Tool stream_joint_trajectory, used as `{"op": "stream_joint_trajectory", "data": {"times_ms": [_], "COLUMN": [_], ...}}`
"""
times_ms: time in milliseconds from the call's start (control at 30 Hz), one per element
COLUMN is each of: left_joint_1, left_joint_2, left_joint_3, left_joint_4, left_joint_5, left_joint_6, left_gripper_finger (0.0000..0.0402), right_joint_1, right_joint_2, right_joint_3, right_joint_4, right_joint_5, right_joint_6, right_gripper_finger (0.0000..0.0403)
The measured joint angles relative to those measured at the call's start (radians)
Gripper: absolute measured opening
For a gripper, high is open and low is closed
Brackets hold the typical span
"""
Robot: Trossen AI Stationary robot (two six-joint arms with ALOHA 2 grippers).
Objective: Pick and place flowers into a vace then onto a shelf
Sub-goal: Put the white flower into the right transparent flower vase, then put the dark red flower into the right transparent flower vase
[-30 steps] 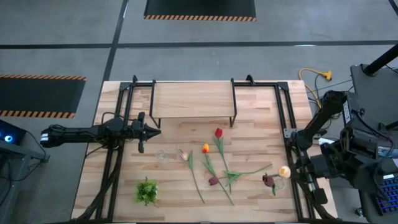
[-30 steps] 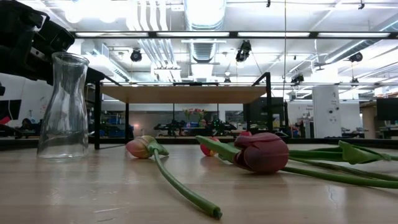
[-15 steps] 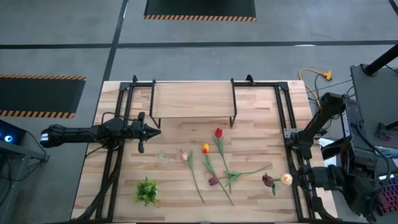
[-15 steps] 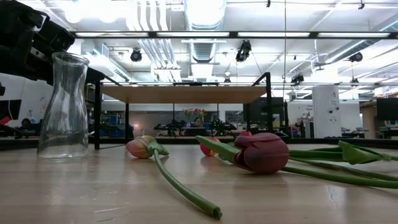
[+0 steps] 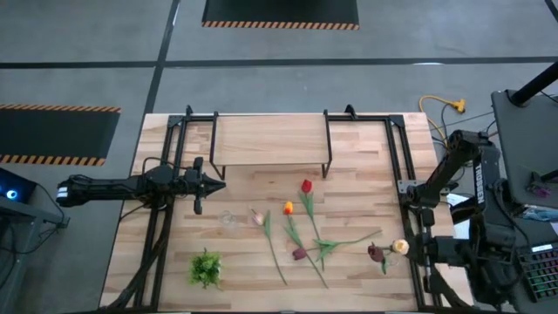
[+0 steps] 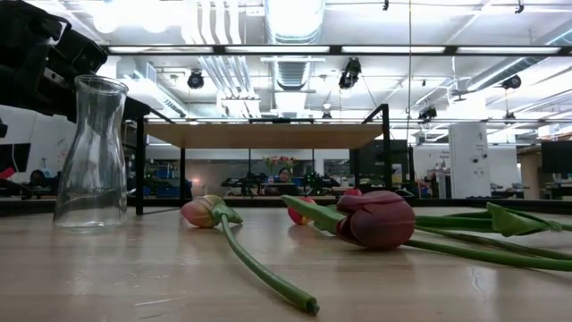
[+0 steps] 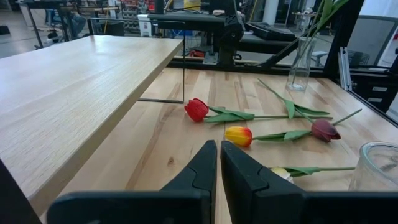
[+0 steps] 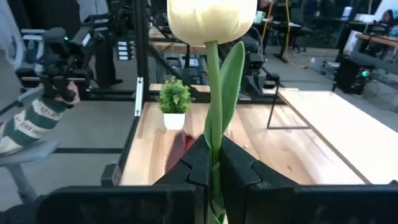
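Cream-yellow tulip (image 8: 211, 18) clamped by right pincer (image 8: 211, 163); no legible writing.

Bushy green leafy tuft (image 5: 206, 267): I see it on the light-wood tabletop (image 5: 349, 275), near the front left corner.

Yellow cable (image 5: 441, 107): coiled on the floor.

Seen from above, the left gripper (image 5: 213, 183) hovers beside the shelf (image 5: 269, 141), near a clear vase (image 5: 228, 218); red (image 5: 306, 186), orange (image 5: 288, 208) and maroon (image 5: 299, 254) tulips lie mid-table, a leafy tuft (image 5: 206, 267) nearby, and the right gripper (image 5: 410, 248) meets a cream tulip (image 5: 400, 247) at the table's (image 5: 157, 157) right edge
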Motion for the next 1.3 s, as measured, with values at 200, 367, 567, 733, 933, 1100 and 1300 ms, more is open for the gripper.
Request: {"op": "stream_joint_trajectory", "data": {"times_ms": [200,367,567,733,933,1100,1300], "left_joint_1": [0.000,0.000,0.000,0.000,0.000,0.000,0.000], "left_joint_2": [0.000,0.000,0.000,0.000,0.000,-0.001,0.000], "left_joint_3": [0.000,0.000,0.000,0.000,0.000,0.000,0.001], "left_joint_4": [0.000,0.000,0.000,0.000,0.000,0.000,0.000], "left_joint_5": [0.000,0.000,0.000,0.000,0.000,0.000,0.000], "left_joint_6": [0.000,0.000,0.000,0.000,0.000,0.000,0.000], "left_gripper_finger": [0.0005,0.0005,0.0005,0.0005,0.0005,0.0005,0.0005], "right_joint_1": [0.004,0.005,0.005,0.004,0.004,0.004,0.004], "right_joint_2": [0.000,-0.001,-0.001,-0.001,-0.003,-0.005,-0.007], "right_joint_3": [-0.090,-0.149,-0.182,-0.157,-0.089,0.005,0.132], "right_joint_4": [0.001,0.002,0.002,0.000,-0.004,-0.077,-0.169], "right_joint_5": [-0.002,-0.026,-0.083,-0.131,-0.222,-0.312,-0.340], "right_joint_6": [0.132,0.217,0.250,0.268,0.272,0.276,0.245], "right_gripper_finger": [0.0013,0.0013,0.0017,0.0057,0.0119,0.0161,0.0185]}}
